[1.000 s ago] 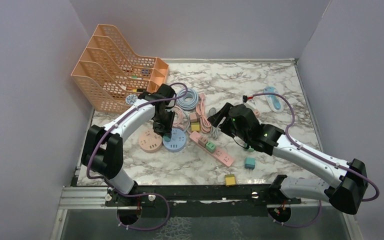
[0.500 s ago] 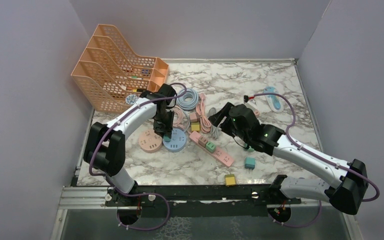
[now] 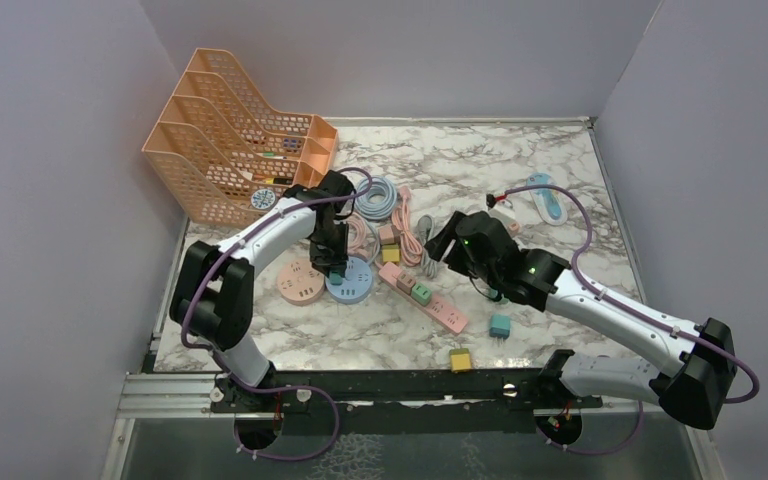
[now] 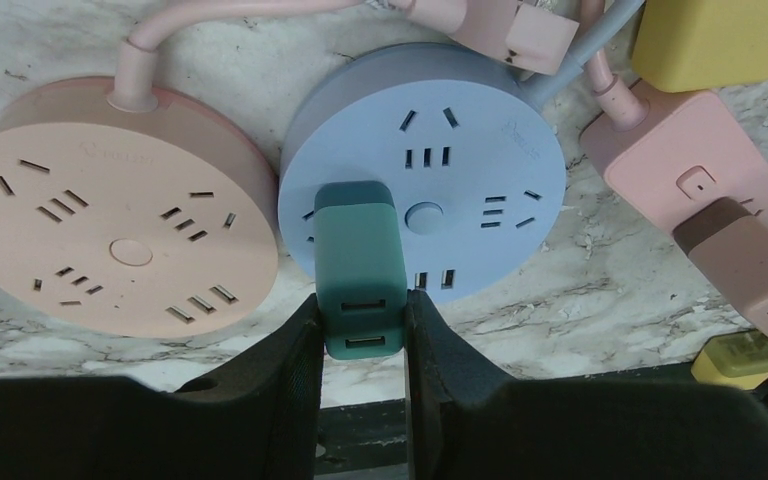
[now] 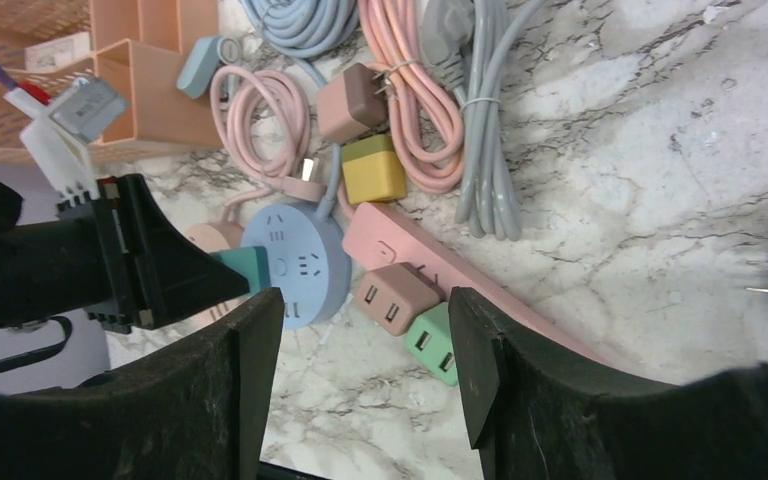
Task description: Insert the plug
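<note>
- A marble table, strewn with cables and sockets.
- The left gripper is clamped on the green plug. The plug's far end lies over the blue round socket just ahead of the fingers.
- A peach round socket sits left of that gripper.
- The right gripper hangs empty above the pink power strip, fingers apart.

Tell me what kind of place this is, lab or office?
Most likely a lab robot test cell: plain lilac walls box in a marble-pattern table, a metal rail runs along its near edge, and the left fingers grip a teal plug on a round blue power strip.
</note>
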Available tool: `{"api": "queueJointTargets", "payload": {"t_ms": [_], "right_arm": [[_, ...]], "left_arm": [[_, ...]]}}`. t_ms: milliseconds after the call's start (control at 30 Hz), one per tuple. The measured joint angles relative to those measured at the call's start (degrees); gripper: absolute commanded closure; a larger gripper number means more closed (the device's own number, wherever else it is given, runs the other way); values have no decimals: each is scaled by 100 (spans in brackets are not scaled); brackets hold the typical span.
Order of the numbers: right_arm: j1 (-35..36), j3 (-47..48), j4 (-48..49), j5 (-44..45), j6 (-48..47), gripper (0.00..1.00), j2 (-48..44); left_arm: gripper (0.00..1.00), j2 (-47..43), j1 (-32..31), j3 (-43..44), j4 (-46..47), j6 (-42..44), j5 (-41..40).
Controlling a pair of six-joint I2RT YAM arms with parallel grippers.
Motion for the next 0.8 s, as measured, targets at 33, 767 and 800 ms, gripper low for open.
{"api": "queueJointTargets", "payload": {"t_ms": [33, 767, 800], "right_arm": [[0, 0, -76, 9, -76, 39, 0], [0, -153, -2653, -658, -872, 32, -929], [0, -243, -2752, -758, -855, 32, -1036]], "left_arm": [[100, -20, 0, -42, 46, -2, 0], [43, -426, 0, -295, 501, 227, -24], [40, -525, 0, -291, 553, 234, -39]]}}
